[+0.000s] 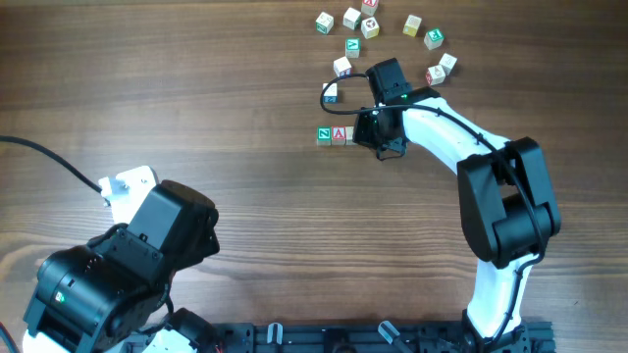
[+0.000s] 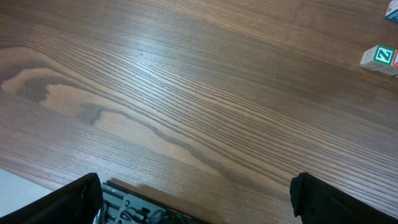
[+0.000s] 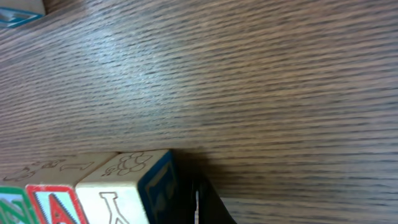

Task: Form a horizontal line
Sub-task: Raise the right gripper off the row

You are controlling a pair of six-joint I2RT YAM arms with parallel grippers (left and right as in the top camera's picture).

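Three small wooden cubes stand side by side in a row on the table. The green-lettered cube (image 1: pixel 324 135) is on the left, also seen as the green-lettered cube (image 2: pixel 376 57) far right in the left wrist view. The red "A" cube (image 1: pixel 340 135) touches it. In the right wrist view the pale-faced cube (image 3: pixel 118 196) sits right of the red "A" cube (image 3: pixel 53 205). My right gripper (image 3: pixel 198 199) is shut and empty, its fingers against that cube's blue side. From overhead the right gripper (image 1: pixel 365 137) is just right of the pale cube. My left gripper (image 2: pixel 199 205) hangs open and empty over bare wood.
Several loose alphabet cubes (image 1: pixel 370 25) lie scattered at the back of the table, some close behind the right wrist (image 1: pixel 388 83). One blue-sided cube (image 1: pixel 331 93) lies just behind the row. The bulky left arm (image 1: pixel 128 265) fills the front left corner.
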